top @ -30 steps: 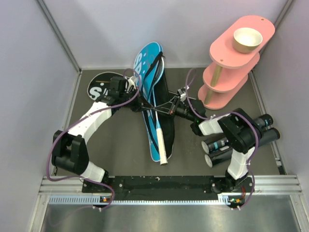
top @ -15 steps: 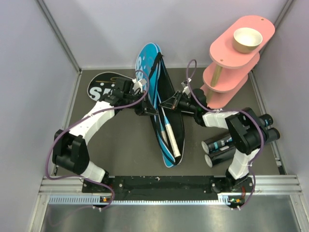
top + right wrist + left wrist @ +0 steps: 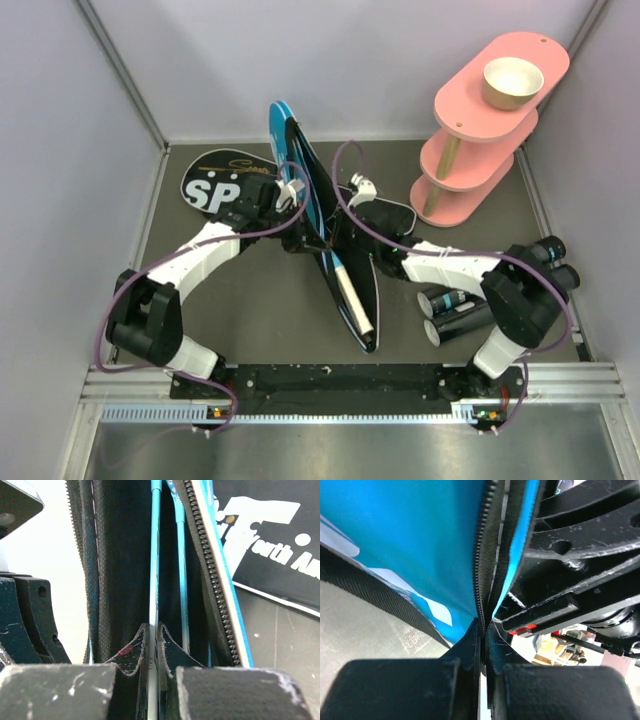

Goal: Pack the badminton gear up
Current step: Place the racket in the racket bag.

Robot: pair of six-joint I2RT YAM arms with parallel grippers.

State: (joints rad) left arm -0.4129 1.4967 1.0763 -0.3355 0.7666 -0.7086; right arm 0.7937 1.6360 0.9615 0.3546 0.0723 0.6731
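The blue racket bag (image 3: 288, 150) stands tipped on its edge in mid-table, open, with a blue racket inside; the racket's white grip (image 3: 354, 298) points toward me. My left gripper (image 3: 298, 233) is shut on the bag's zipper edge (image 3: 481, 570). My right gripper (image 3: 338, 235) reaches inside the bag and is shut on a thin blue racket shaft (image 3: 155, 555); a second blue shaft (image 3: 181, 580) lies beside it. The black SPORT bag (image 3: 215, 186) lies flat at the back left. Two black tubes (image 3: 460, 310) lie at the right. No shuttlecocks show.
The pink three-tier stand (image 3: 480, 130) stands at the back right with the tan bowl (image 3: 512, 82) on its top tier. Grey walls close in the table on the left, back and right. The right arm stretches over the tubes.
The blue bag was already tipped on its edge and has only turned a little. The left gripper moved a little toward me; the right gripper turned but stayed nearly in place.
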